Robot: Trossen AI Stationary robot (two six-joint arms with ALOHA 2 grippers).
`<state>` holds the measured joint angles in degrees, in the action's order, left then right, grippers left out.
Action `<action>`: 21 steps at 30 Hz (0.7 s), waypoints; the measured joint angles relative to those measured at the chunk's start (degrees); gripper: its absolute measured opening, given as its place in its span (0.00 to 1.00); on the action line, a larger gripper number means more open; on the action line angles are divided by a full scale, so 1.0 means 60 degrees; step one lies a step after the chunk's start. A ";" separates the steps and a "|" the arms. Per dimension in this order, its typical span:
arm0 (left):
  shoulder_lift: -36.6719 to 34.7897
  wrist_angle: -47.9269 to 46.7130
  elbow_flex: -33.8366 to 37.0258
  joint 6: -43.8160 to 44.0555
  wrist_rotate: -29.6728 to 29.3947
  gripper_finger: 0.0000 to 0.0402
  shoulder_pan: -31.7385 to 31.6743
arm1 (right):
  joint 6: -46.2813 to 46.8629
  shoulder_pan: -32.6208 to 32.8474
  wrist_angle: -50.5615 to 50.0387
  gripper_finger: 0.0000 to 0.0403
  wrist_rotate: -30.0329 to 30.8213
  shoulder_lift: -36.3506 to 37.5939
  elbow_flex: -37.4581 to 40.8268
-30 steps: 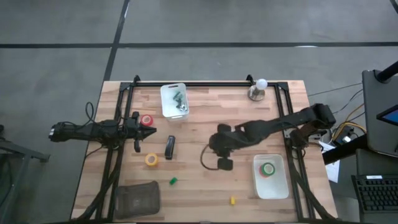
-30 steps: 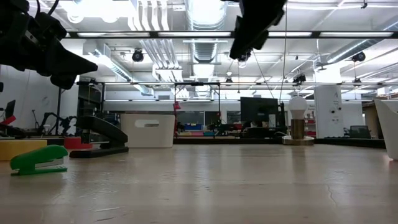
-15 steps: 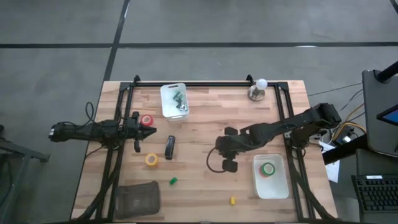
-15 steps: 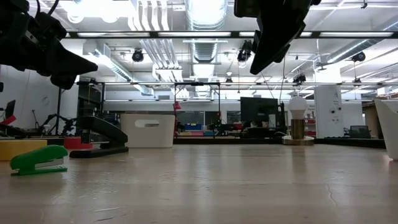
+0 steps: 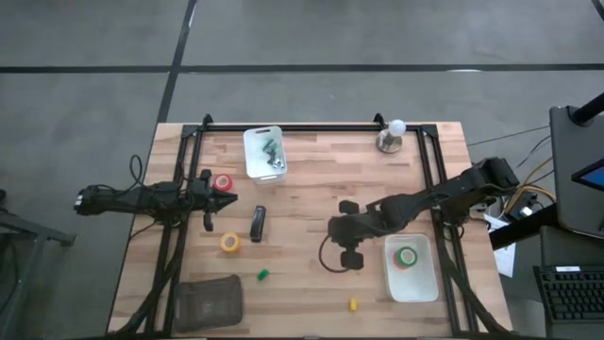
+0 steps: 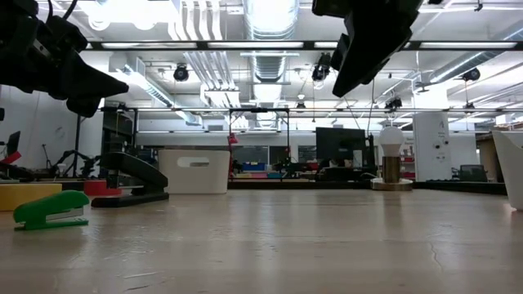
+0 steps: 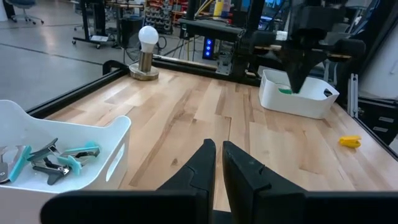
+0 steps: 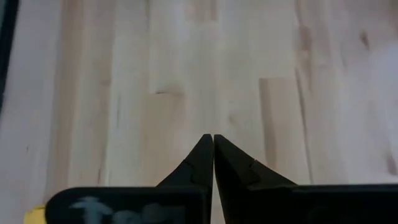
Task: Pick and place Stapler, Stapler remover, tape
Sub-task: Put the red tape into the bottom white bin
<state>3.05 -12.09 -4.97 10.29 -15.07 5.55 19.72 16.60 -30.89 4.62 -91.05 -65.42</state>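
Note:
The black stapler (image 5: 258,224) lies flat near the table's left middle, also seen in the low view (image 6: 135,175). Close to it lie a yellow tape roll (image 5: 230,243) and a red tape roll (image 5: 223,183). A green tape roll (image 5: 407,256) sits on a red one in the white bin (image 5: 422,283) at the right. Teal staple removers (image 7: 53,158) lie in the far white bin (image 5: 253,161). My right gripper (image 5: 332,229) hangs shut above bare wood (image 8: 211,74), left of the right bin. My left gripper (image 5: 209,195) waits shut beside the red roll.
A small green stapler (image 5: 263,275) and a small yellow one (image 5: 353,304) lie near the near edge. A dark pouch (image 5: 208,300) sits at the near left corner. A bulb lamp (image 5: 392,135) stands at the far edge. Black frame rails (image 5: 436,165) line the table's sides.
My right gripper has moved a little toward the table's near edge and right, nearer the white bin holding the green tape, and has closed. Nothing on the table has moved.

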 joint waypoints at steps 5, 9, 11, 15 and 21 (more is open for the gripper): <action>0.0000 0.0004 0.0000 -0.0001 0.0000 0.08 -0.0001 | -0.0034 0.0113 0.0753 0.02 0.0005 0.0348 0.0672; 0.0000 0.0005 0.0000 0.0000 0.0000 0.08 0.0001 | -0.0034 0.0135 0.1890 0.02 0.0053 0.1092 0.1519; 0.0000 0.0006 0.0000 0.0000 0.0000 0.08 0.0000 | -0.0119 0.0135 0.2614 0.02 0.0052 0.1595 0.2027; 0.0000 0.0006 0.0000 -0.0002 0.0001 0.08 -0.0001 | -0.0283 0.0135 0.3639 0.02 0.0274 0.2618 0.2940; 0.0011 0.0011 0.0004 0.0000 0.0000 0.08 0.0000 | -0.0287 0.0135 0.4456 0.02 0.0388 0.3934 0.3992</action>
<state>3.11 -12.02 -4.95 10.29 -15.07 5.55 18.00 17.41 -4.16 6.94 -67.45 -41.47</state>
